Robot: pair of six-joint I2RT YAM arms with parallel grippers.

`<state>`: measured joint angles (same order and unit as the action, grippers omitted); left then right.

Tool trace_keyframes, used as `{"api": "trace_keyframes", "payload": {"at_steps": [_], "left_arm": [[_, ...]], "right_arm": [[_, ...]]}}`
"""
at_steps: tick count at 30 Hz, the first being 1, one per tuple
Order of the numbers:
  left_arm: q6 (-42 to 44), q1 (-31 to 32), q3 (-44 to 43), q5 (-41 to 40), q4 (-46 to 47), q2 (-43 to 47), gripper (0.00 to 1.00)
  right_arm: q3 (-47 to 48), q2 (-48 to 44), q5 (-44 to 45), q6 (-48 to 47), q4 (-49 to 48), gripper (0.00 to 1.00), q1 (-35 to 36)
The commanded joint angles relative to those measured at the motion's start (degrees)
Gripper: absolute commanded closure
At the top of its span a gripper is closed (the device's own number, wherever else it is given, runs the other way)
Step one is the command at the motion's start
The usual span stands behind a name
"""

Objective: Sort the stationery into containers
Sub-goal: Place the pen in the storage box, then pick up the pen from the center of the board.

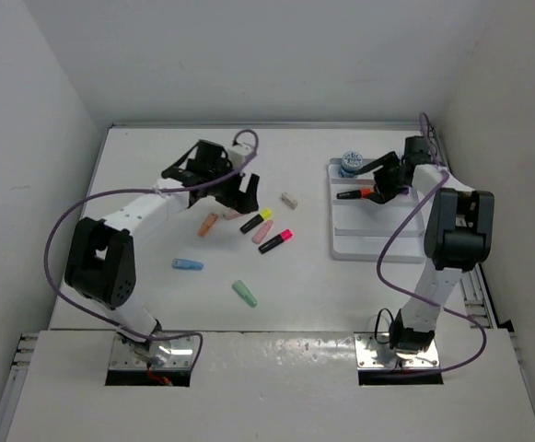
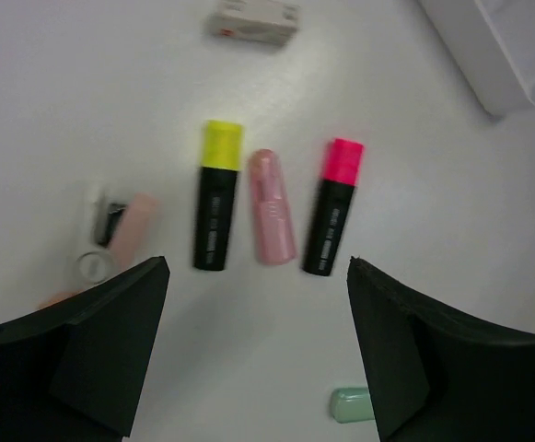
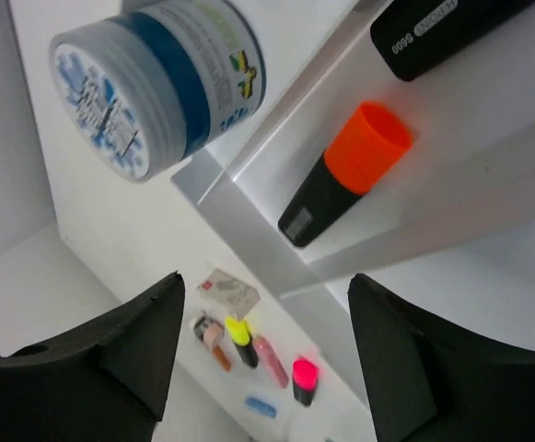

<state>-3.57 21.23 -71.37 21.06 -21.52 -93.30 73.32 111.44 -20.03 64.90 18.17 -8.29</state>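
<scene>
On the table lie a yellow-ended marker (image 1: pixel 257 220) (image 2: pixel 216 195), a pink stub (image 1: pixel 263 231) (image 2: pixel 272 206), a pink-ended marker (image 1: pixel 275 240) (image 2: pixel 332 207), a beige block (image 1: pixel 289 199) (image 2: pixel 253 20), an orange stub (image 1: pixel 208 225), a blue stub (image 1: pixel 187 265) and a green stub (image 1: pixel 245 294) (image 2: pixel 352 404). My left gripper (image 1: pixel 235 201) (image 2: pixel 256 262) hovers open and empty over the markers. The white tray (image 1: pixel 377 241) (image 3: pixel 249 221) holds an orange-ended marker (image 1: pixel 354 193) (image 3: pixel 345 175) and another black marker (image 3: pixel 451 28). A blue-white pot (image 1: pixel 350 162) (image 3: pixel 157 83) stands at its far left corner. My right gripper (image 1: pixel 378 189) (image 3: pixel 265 276) is open and empty above the tray.
A small white and black thing (image 2: pixel 97 249) lies beside the orange stub; I cannot tell what it is. White walls enclose the table on the left, back and right. The tray's corner (image 2: pixel 516 46) shows in the left wrist view.
</scene>
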Motion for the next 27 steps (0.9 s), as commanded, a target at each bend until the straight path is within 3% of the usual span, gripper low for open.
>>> {"api": "trace_keyframes", "payload": {"at_steps": [1,5,10,17,27], "left_arm": [[8.14,7.3,-0.87,3.29,-4.4,-2.14,0.17],[9.9,11.63,0.97,1.09,-4.41,-4.61,0.34],[10.43,14.09,3.35,-1.11,-2.3,-8.82,0.43],[12.01,16.73,2.91,-4.71,-1.42,-14.27,0.47],[12.54,17.97,1.06,-6.73,-0.1,-19.02,0.48]], "right_arm": [[2.52,-7.1,-5.7,-4.5,3.87,0.3,-2.95],[4.81,-10.36,-9.67,-11.89,6.69,0.36,-4.27],[2.37,-16.23,-10.2,-22.96,7.06,0.4,-4.89],[-0.98,-24.77,-11.0,-40.96,5.12,0.41,-2.88],[-7.57,-34.26,-10.38,-53.98,4.15,0.43,0.91]]}}
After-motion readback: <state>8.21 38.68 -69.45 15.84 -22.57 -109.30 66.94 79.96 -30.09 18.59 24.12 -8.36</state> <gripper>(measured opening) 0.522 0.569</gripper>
